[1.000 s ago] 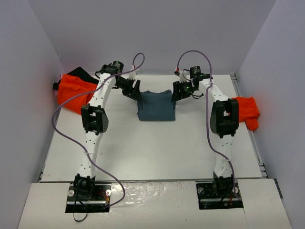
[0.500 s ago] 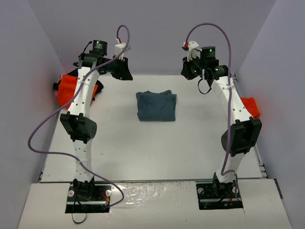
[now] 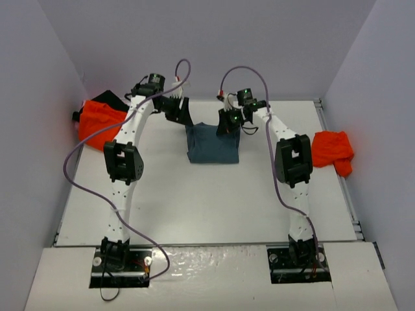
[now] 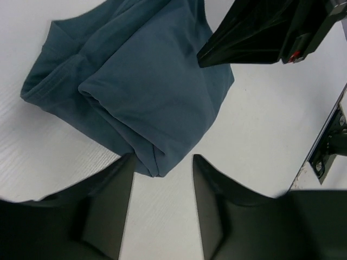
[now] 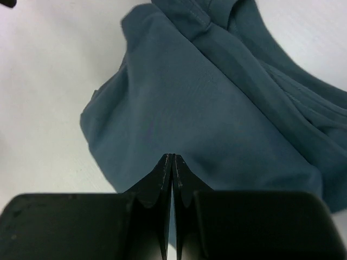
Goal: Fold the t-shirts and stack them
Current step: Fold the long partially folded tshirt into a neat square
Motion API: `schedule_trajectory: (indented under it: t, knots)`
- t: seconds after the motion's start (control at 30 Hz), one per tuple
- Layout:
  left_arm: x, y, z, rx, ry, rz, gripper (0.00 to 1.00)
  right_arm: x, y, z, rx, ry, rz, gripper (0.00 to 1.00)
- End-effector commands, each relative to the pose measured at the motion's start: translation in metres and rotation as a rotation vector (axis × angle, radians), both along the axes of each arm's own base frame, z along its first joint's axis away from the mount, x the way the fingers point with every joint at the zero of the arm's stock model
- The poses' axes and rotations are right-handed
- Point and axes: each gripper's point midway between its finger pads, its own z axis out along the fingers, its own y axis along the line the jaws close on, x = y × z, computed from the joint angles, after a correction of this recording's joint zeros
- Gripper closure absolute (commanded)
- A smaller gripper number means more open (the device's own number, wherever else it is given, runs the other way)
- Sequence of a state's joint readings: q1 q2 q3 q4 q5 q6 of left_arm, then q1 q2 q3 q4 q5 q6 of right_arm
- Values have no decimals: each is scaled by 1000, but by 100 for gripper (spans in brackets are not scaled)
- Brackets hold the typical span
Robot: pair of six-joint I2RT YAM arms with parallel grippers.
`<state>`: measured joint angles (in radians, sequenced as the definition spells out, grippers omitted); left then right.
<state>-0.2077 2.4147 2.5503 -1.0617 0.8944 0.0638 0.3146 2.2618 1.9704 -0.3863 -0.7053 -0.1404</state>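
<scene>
A folded blue t-shirt [image 3: 213,148] lies at the middle back of the table [image 3: 194,194]. My left gripper [image 3: 182,113] is well above its far left corner. In the left wrist view it stands open [image 4: 162,161], and a corner of the blue t-shirt [image 4: 135,81] reaches just between the fingertips. My right gripper [image 3: 228,122] is over the shirt's far right part. In the right wrist view it is shut [image 5: 172,157], tips above the blue t-shirt [image 5: 217,103], and no cloth shows between them.
A crumpled orange t-shirt [image 3: 97,124] lies at the far left with a dark cloth [image 3: 111,99] behind it. Another orange t-shirt [image 3: 332,150] lies at the right edge. Grey walls close in the table on three sides.
Half a second ago both arms were raised high at the back. They have come down above the blue shirt's far edge, the left gripper open, the right shut.
</scene>
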Motion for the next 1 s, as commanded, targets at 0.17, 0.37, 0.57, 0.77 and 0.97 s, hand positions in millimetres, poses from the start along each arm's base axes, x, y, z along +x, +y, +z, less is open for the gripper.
schedule_trajectory:
  t: [0.17,0.37,0.57,0.77,0.97]
  knots:
    - [10,-4,2,-75,1,-13,52,4,20,-47,-15,89,31,100]
    - [8,-8,8,-90,-14,-34,52,18,-2,-82,-183,30,-1,100]
    - [-2,-11,16,-86,-14,-44,47,24,17,-40,-130,-54,27,100]
    - [-1,-2,-1,17,2,7,41,32,20,70,-78,-261,-2,100]
    - [-13,3,-55,36,175,15,41,18,-25,166,-71,-427,-94,100]
